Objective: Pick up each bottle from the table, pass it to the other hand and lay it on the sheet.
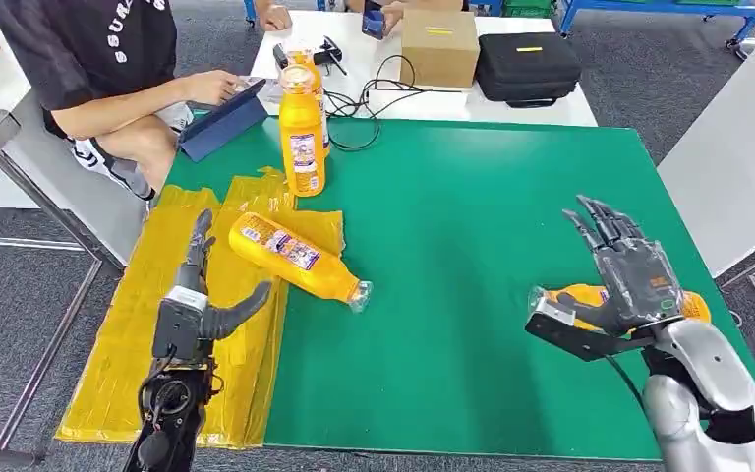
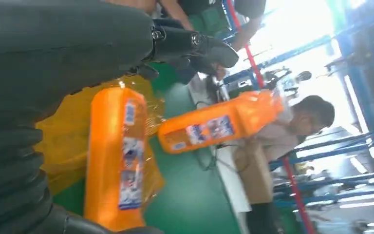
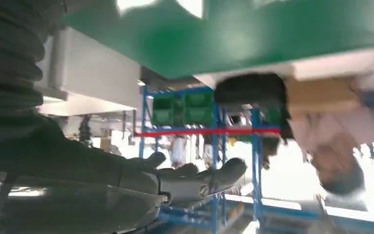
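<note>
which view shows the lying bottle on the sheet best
The head view: the lying bottle shows whole, cap to base, partly on the yellow sheet. The left wrist view has it close but cut off by the left hand. The right wrist view looks elsewhere.

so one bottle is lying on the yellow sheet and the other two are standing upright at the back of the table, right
Yes. The head view shows one bottle lying on the yellow sheet and two bottles standing at the back; the fourth bottle lies on the green table beneath the right robot hand.
</note>
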You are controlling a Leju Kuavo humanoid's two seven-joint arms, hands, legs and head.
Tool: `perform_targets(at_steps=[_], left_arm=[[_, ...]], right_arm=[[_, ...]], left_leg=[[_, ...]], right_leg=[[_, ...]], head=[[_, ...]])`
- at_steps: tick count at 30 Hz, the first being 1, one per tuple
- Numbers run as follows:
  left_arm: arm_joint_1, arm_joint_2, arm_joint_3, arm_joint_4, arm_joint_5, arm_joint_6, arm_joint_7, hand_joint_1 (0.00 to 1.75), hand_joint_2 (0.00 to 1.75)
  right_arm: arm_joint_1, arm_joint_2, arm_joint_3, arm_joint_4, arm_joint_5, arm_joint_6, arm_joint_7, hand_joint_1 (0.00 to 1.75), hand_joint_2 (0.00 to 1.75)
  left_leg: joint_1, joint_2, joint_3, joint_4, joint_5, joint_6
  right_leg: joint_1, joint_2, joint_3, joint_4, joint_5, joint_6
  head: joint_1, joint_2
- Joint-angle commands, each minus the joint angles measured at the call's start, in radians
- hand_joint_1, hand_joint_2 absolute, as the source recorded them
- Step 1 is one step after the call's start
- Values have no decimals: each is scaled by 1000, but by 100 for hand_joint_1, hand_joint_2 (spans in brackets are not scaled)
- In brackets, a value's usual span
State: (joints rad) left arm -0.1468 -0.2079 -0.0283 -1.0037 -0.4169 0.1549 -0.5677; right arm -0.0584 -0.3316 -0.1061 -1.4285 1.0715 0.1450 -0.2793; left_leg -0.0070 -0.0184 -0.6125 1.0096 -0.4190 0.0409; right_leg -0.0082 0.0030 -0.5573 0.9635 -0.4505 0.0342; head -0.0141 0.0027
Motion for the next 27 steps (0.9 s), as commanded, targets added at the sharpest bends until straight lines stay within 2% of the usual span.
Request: perform_targets(at_steps=[1, 5, 6, 13, 17, 21, 24, 26, 27], left_arm=[[-16, 41, 36, -35, 84, -29, -11, 0, 175], [-11, 41, 33, -37, 86, -30, -12, 0, 175], [-11, 41, 33, -37, 86, -30, -12, 0, 175], [-12, 42, 31, -38, 89, -31, -12, 0, 175], [2, 47, 21, -45, 106, -26, -11, 0, 175], [8, 52, 15, -37, 122, -27, -12, 0, 175], [-14, 56, 19, -12, 137, -21, -12, 0, 175], [-23, 57, 23, -4, 146, -16, -10, 0, 175], [-23, 59, 23, -5, 150, -14, -10, 0, 175]], right_arm=[[-135, -141, 59, 371, -65, 94, -15, 0, 175], [-136, -140, 63, 378, -66, 92, -14, 0, 175], [-136, -140, 63, 378, -66, 92, -14, 0, 175], [-138, -139, 64, 376, -69, 92, -11, 0, 175], [-175, -138, 69, 446, -100, 98, -9, 0, 175], [-170, -175, 86, 502, -121, 148, -3, 0, 175], [-248, -206, 120, 617, -137, 193, -16, 0, 175], [-309, -221, 153, 704, -136, 188, -20, 0, 175], [-335, -223, 168, 744, -133, 181, -18, 0, 175]], left_leg=[[1, 3, 3, -1, -1, -2], [1, 0, 2, -1, -1, -1], [1, 2, 7, -2, -3, -2], [1, 1, 3, -1, -1, -2], [1, 1, 2, -1, -1, -1], [1, 1, 4, -1, -1, -2], [1, 1, 6, -2, -2, -2], [0, 2, 1, 0, -1, -1], [0, 4, 4, -1, -2, -2]], right_leg=[[1, 2, 3, -2, 0, -1], [1, -1, 3, -2, 0, 0], [1, 1, 7, -3, -1, -1], [1, 0, 3, -2, -1, 0], [1, 0, 2, -2, 0, 0], [1, -1, 4, -2, -1, -1], [1, 0, 5, -3, -1, -1], [0, 0, 2, -1, 0, 0], [0, 2, 4, -2, 0, 0]], head=[[-1, 0], [0, 0], [-1, 0], [-1, 0], [0, 0], [-1, 0], [-1, 0], [-1, 0], [-1, 0]])
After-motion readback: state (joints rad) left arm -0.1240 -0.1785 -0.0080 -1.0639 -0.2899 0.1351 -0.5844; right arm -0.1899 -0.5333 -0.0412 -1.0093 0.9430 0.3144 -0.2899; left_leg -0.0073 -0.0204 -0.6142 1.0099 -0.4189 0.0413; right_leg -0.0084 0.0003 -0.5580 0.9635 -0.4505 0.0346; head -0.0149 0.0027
